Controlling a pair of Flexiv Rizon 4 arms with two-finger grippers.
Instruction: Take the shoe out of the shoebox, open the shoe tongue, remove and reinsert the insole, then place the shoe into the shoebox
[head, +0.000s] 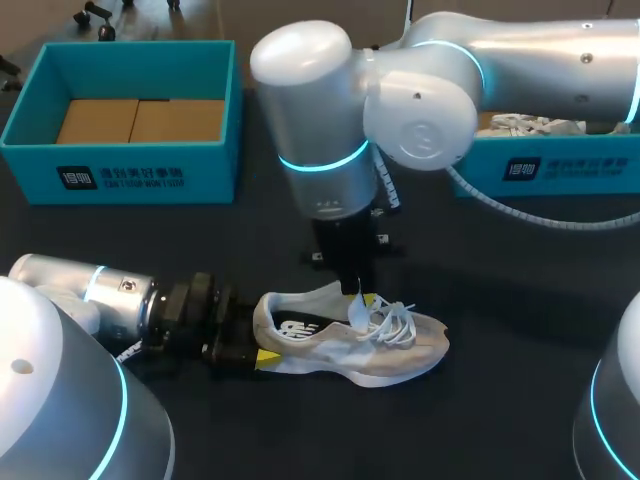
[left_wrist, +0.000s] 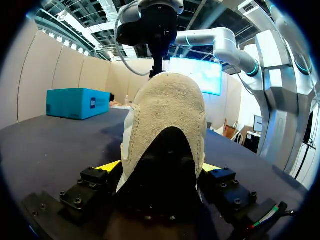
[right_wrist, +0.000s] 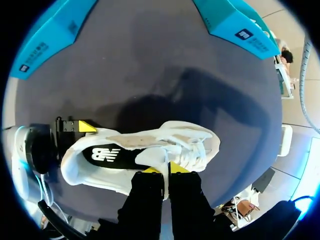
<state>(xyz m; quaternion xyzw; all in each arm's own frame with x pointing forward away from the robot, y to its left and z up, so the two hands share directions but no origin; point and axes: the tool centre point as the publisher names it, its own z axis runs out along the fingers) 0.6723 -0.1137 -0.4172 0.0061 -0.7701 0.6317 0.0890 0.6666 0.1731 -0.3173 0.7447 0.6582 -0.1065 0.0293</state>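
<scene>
Dark tabletop (head: 480, 260) w/ shoe (head: 330, 345) already out of teal shoebox (head: 200, 165), sitting near front edge: left pincer (left_wrist: 159, 167) clamped on heel (left_wrist: 167, 110), right pincer (right_wrist: 165, 169) pinching tongue (right_wrist: 159, 156) from above, so tongue-open step looks underway; insole out/in + reboxing yet to do.
</scene>
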